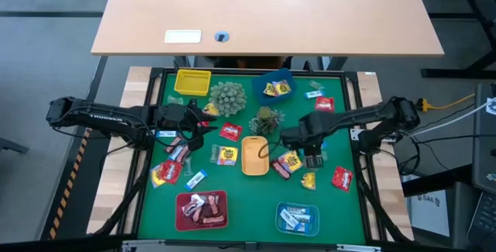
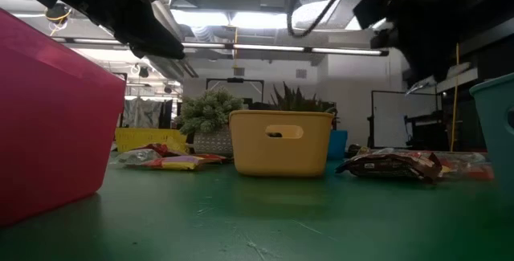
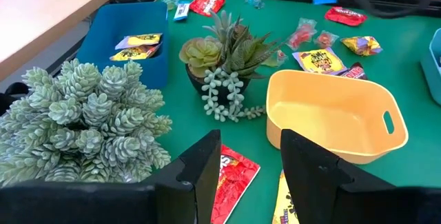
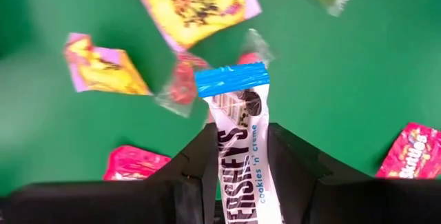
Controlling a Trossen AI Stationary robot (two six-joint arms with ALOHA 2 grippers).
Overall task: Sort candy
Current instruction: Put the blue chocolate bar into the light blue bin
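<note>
Green felt mat (image 1: 248, 205) — glossy blue-white candy bar (image 4: 241, 148) in right claw (image 4: 238, 176)

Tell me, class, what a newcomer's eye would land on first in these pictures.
Probably the green mat strewn with bright candy, with two spiky plants near its far edge. Next, the right claw shut on a blue-and-white Hershey's bar, and the empty yellow tray at the mat's middle.

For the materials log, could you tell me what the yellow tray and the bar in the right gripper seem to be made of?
Yellow tray: probably moulded plastic, matte, with smooth rounded walls and a cut-out handle slot. Bar, held in the right gripper: likely glossy plastic-film wrapper, white with printed lettering and a crimped blue end.
</note>
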